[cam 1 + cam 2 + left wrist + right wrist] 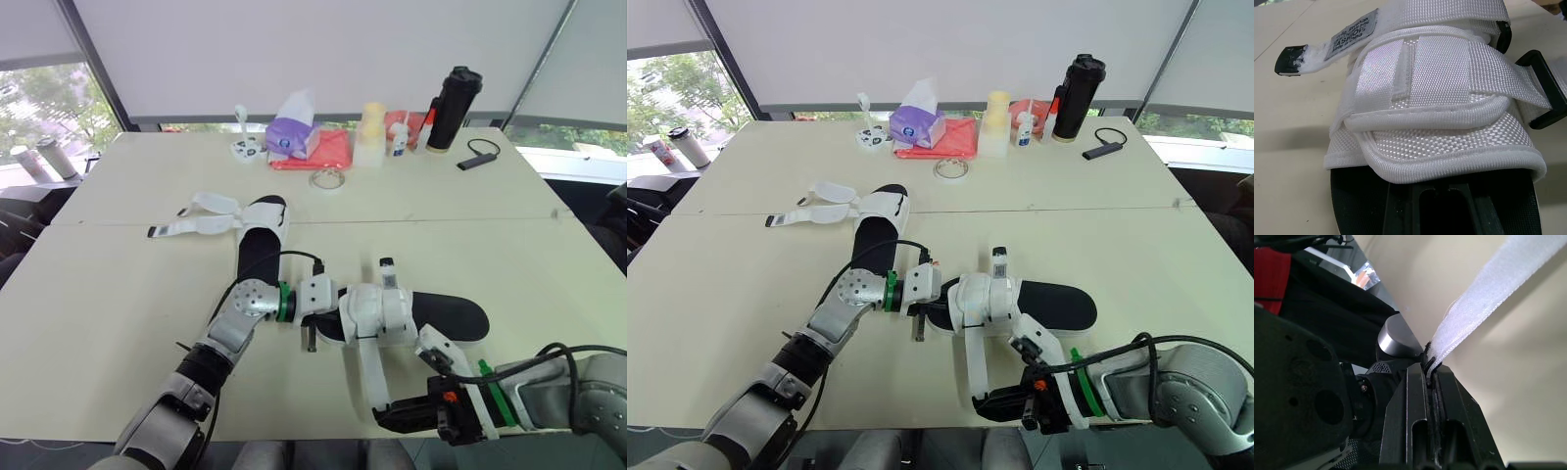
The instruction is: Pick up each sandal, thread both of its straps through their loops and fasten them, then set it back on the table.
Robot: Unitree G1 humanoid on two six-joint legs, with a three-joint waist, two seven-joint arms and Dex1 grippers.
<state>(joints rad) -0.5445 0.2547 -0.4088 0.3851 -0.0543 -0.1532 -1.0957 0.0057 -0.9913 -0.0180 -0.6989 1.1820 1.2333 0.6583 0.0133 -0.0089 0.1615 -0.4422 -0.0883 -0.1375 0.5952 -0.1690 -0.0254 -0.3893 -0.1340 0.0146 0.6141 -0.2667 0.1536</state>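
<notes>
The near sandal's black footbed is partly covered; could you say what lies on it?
White straps wrap over the footbed, hiding its middle; its right end lies bare.

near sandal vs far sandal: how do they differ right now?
Straps: the far sandal has both lying loose, splayed on the table. The near sandal has its upper wrapped over, with one strap pinched in the right gripper.
Handling: the near sandal sits at the left gripper; no gripper is at the far sandal.
Pose: the far sandal points away from the robot; the near sandal lies crosswise.
Shared: white straps, black soles.
</notes>
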